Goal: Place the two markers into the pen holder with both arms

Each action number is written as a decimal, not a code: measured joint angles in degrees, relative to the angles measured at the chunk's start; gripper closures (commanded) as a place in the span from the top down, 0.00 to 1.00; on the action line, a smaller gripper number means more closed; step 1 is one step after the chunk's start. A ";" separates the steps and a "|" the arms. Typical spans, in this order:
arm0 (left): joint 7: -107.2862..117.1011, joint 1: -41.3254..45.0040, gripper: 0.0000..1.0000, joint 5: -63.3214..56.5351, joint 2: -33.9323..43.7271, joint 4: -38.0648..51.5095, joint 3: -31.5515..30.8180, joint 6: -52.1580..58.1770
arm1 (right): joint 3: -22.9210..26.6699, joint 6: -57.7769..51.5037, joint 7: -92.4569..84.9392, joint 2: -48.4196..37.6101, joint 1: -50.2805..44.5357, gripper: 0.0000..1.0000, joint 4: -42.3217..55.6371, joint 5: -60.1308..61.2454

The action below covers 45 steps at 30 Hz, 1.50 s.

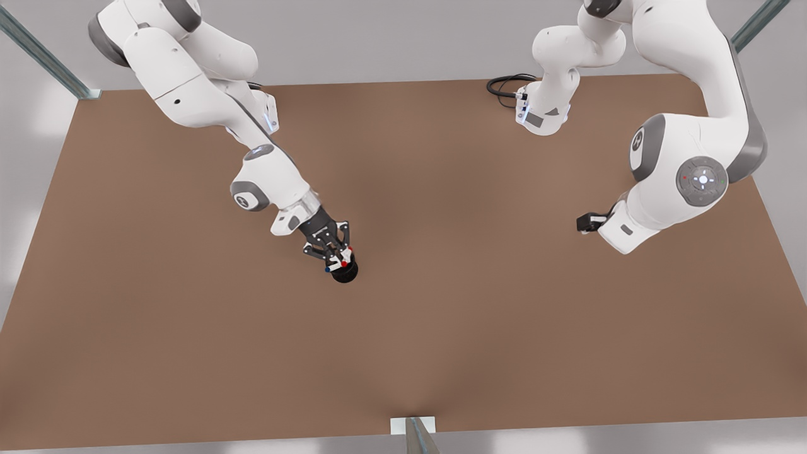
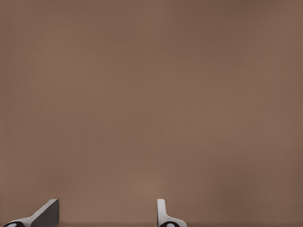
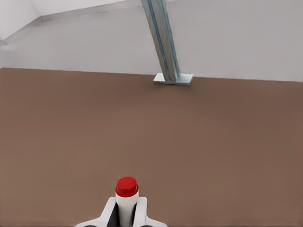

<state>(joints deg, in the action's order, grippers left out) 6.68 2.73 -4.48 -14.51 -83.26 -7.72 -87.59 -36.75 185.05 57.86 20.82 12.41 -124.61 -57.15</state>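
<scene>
Right up against the right wrist camera, the red marker (image 3: 127, 198) sits pinched between the right gripper (image 3: 127, 215) and its white fingertips (image 3: 109, 213), white barrel rising to a round red cap. Beyond it runs bare brown table (image 3: 213, 142), then a metal post (image 3: 163, 40) on a pale foot at the far edge, grey wall behind.

Over to the left wrist camera: two fingers (image 2: 47, 213) of the left gripper (image 2: 106, 215) stand spread well apart, nothing between them, brown tabletop (image 2: 151, 94) beyond.

Now the front view. Nearest, a metal post (image 1: 417, 435) at the table's (image 1: 441, 328) near edge. Further in, towards the front view's left, the right gripper (image 1: 337, 257) is angled down right over the pen holder (image 1: 345, 272), a small round black cup standing on the table. At its tips a red dot, the red marker (image 1: 344, 263), sits at the cup's rim. A blue dot beside it marks the blue marker (image 1: 328, 269); whether that one is inside the cup or against it, I cannot tell.

On the front view's right the left arm (image 1: 681, 183) waits, folded, its left gripper (image 1: 585, 222) held well apart from the cup. Farther back, a black cable (image 1: 504, 85) loops by that arm's base.
</scene>
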 measured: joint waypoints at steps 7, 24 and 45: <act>-0.06 -0.01 1.00 -0.12 -0.58 0.09 0.17 -0.11 | -0.03 1.71 1.64 -0.15 0.64 0.25 -3.37 -4.39; 0.05 -0.40 1.00 0.31 0.38 0.77 0.25 0.19 | 1.90 2.26 3.73 3.29 -1.76 0.26 0.54 -5.94; 0.08 -0.72 1.00 0.38 0.64 0.79 0.25 0.58 | 5.61 5.95 4.70 5.77 -2.09 0.26 3.68 -12.56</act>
<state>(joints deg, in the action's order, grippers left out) 6.76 2.01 -4.09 -13.87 -82.47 -7.47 -87.01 -31.14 191.01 62.56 26.59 10.33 -120.93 -69.71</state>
